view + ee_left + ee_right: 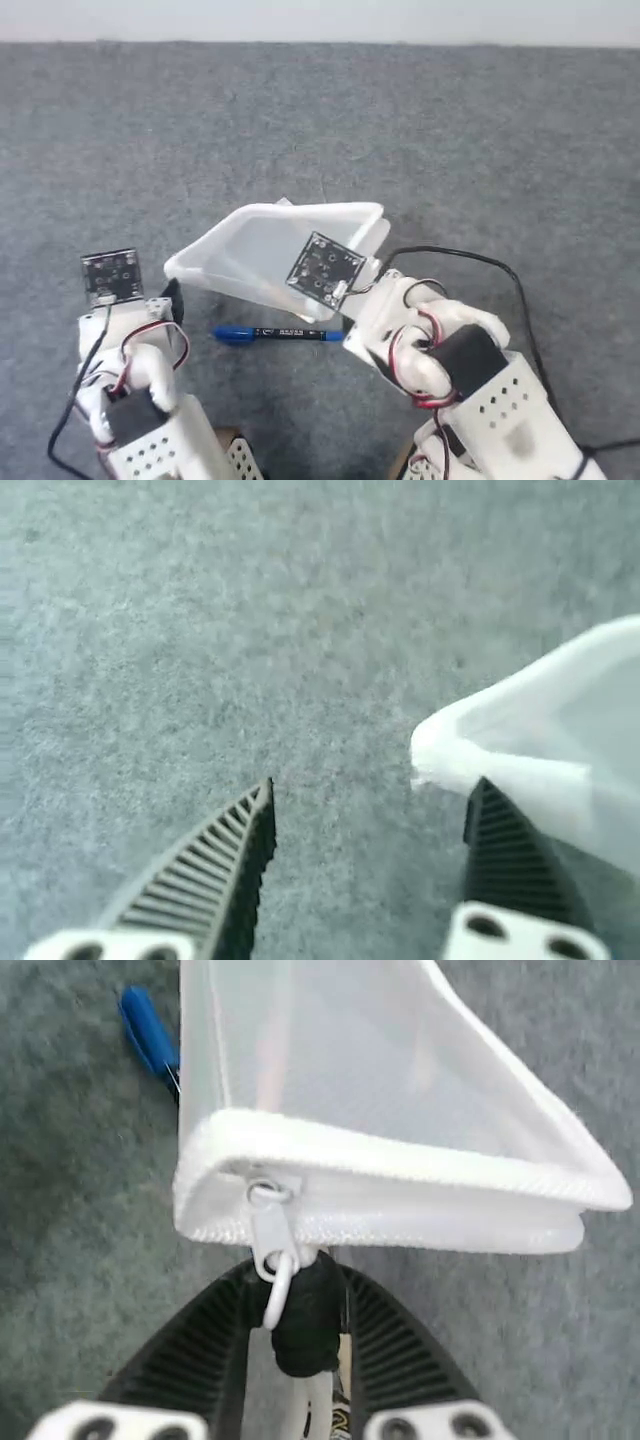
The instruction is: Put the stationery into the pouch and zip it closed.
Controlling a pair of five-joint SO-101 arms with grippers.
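High view, A: how far along is the run?
B: Judged part way at best. On the grey table (430,130), the white mesh pouch (265,240) sits tipped up in the middle. Its mouth looks to gape, so zipping is not yet done and loading looks unfinished.
A: Anything inside it?
B: The right wrist view shows a faint orange streak through the mesh. What it is cannot be told.
A: Grippers?
B: The right gripper (295,1285) is at the near right end of the pouch. Its jaws are pressed together on a black tab (305,1330) hanging from the slider, and it appears to hold the pouch up by that tab. The left gripper (375,785) is at the pouch's left corner, jaws spread wide and gripping nothing. One finger (510,850) is just beside that corner; whether it touches cannot be told.
A: Loose items?
B: A blue pen (275,335) lies flat on the table just near of the pouch, between the two arms and outside the mesh.
A: Remaining steps?
B: By judgement, the pen goes in, then the zipper pull (268,1235), now at the right gripper's end, is drawn along the mouth.
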